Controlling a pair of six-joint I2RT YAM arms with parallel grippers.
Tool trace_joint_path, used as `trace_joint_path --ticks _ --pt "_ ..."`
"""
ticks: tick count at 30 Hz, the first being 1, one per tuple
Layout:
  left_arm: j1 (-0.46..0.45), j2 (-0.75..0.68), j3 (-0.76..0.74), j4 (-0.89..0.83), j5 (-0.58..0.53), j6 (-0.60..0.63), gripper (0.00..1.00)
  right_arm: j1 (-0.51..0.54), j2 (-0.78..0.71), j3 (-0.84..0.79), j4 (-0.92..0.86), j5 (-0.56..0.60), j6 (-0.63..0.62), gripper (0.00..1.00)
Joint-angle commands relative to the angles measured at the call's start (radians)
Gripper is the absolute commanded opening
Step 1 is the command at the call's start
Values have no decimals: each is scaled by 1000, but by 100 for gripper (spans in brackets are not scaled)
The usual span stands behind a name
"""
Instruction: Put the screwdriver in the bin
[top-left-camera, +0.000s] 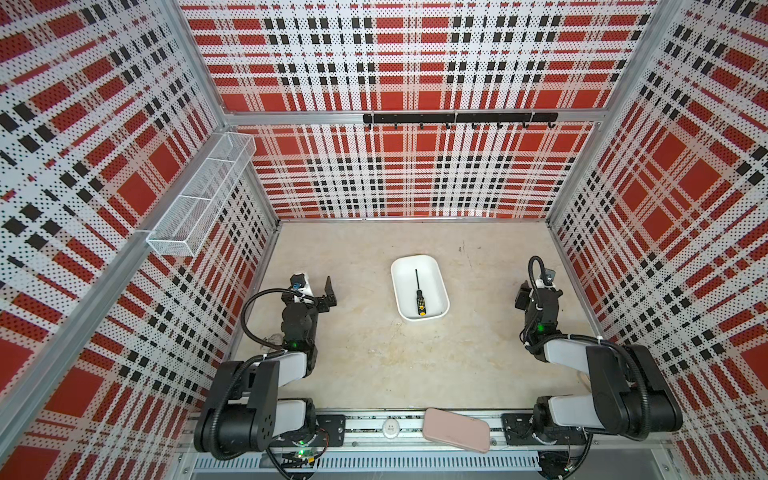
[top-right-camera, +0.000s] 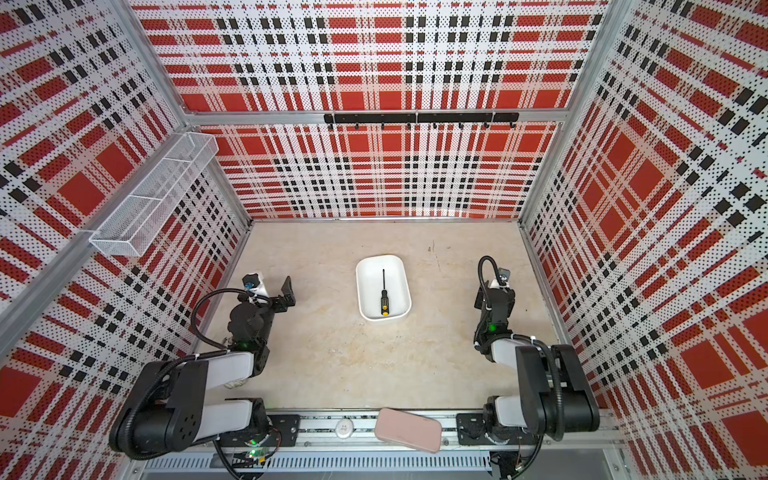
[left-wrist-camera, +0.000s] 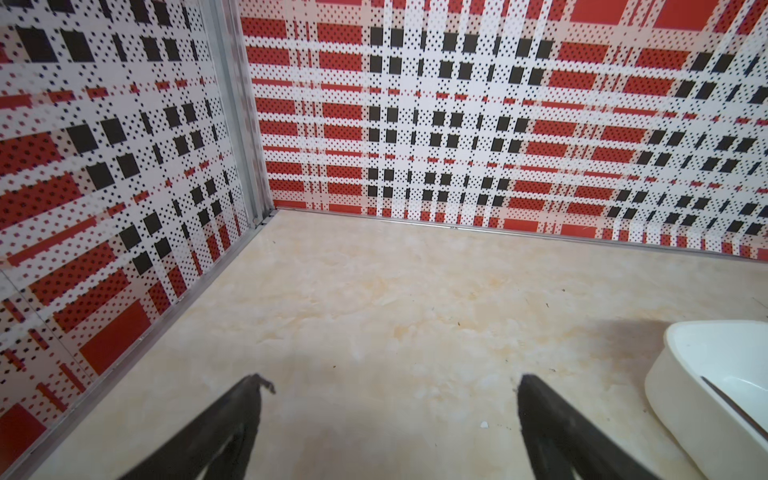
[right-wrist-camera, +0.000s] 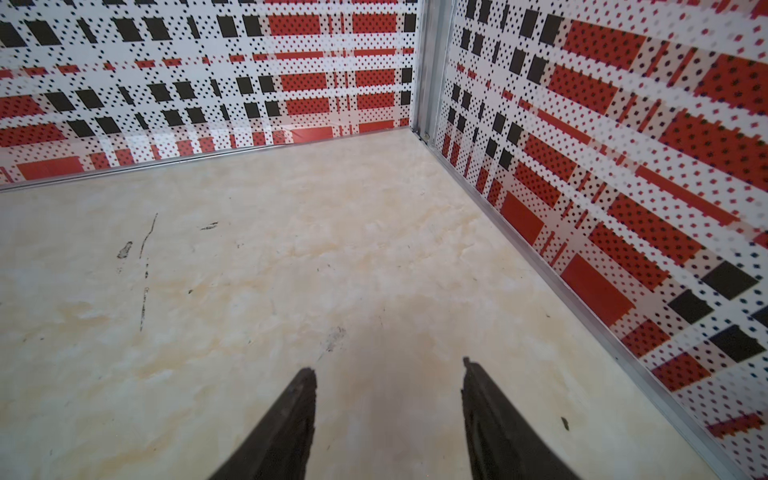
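We see the screwdriver (top-left-camera: 418, 292) lying flat inside the bin (top-left-camera: 432, 282), its thin dark shaft pointing to 12 o'clock and the yellow cap of its ribbed black handle at 6 o'clock, close to the near wall. The bin is smooth white plastic, shallow and rectangular with rounded corners. In both top views it sits near the middle of the tabletop (top-left-camera: 374, 357), a matt beige surface with marble-like mottling and a few dark scuffs.

We find the left gripper (left-wrist-camera: 392, 379) at 9 o'clock from the bin, well apart from it, its two dark, rough-edged fingers spread wide with only bare tabletop between them. The right gripper (right-wrist-camera: 387, 365) is at 3 o'clock, also well apart, with its fingers standing apart more narrowly and nothing between them.

The left wrist view cuts the bin off at the frame edge, so we see only one rounded corner and a sliver of the shaft. The right wrist view shows neither. From above, the right gripper's fingers are largely hidden by its own wrist.

A white wire-mesh basket (top-left-camera: 199, 199) hangs high at 10 o'clock on the perforated plaid wall and a black hook rail (top-left-camera: 457, 118) runs at 12 o'clock. At 6 o'clock a pink rounded slab (top-left-camera: 456, 430) lies on the metal front rail; we cannot tell what it is
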Motion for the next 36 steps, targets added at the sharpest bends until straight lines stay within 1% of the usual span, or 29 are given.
trace_joint_path --ticks 1,3,5,8,9,11,15,16,20,22,24,26,28,29,30,31,32,34,36 --pt "17 70 -18 220 1 8 98 -19 15 -8 143 -58 -23 59" --pt "16 121 -12 259 0 9 98 -29 17 -6 141 -86 -8 59" --pt "16 163 -13 303 -5 3 98 -41 23 -22 177 -115 11 58" --pt "17 188 -15 326 -8 3 98 -52 70 -63 315 -155 22 58" --pt "17 193 -15 330 -8 3 98 -52 81 -66 336 -163 15 59" --pt "16 205 -11 333 -15 1 98 -52 72 -61 308 -176 16 59" --pt "14 251 6 348 -25 -3 98 -51 80 -62 324 -181 6 60" --pt "15 244 9 325 -34 -1 98 -52 84 -61 331 -215 0 60" --pt "9 246 13 322 -67 -7 98 -51 100 -71 366 -267 -21 61" --pt "9 246 13 322 -77 -10 98 -52 139 -89 434 -314 -33 61" --pt "6 246 14 320 -90 -11 98 -52 200 -113 567 -369 -54 61" --pt "2 247 16 318 -100 -8 98 -52 176 -110 505 -378 -59 62" --pt "1 247 17 317 -101 -7 98 -52 192 -91 502 -369 -54 63" --pt "1 248 17 316 -102 -8 98 -52 184 -73 443 -368 -55 63" --pt "1 248 17 316 -103 -8 98 -47 182 -52 400 -361 -63 65" --pt "1 248 17 316 -102 -8 98 -35 189 -48 412 -344 -74 68" --pt "1 247 18 316 -101 -8 98 -33 190 -45 404 -354 -79 69" --pt "2 247 18 315 -103 -8 98 -32 188 -37 389 -356 -85 76" --pt "1 246 17 316 -103 -8 98 -32 187 -37 383 -357 -89 79"
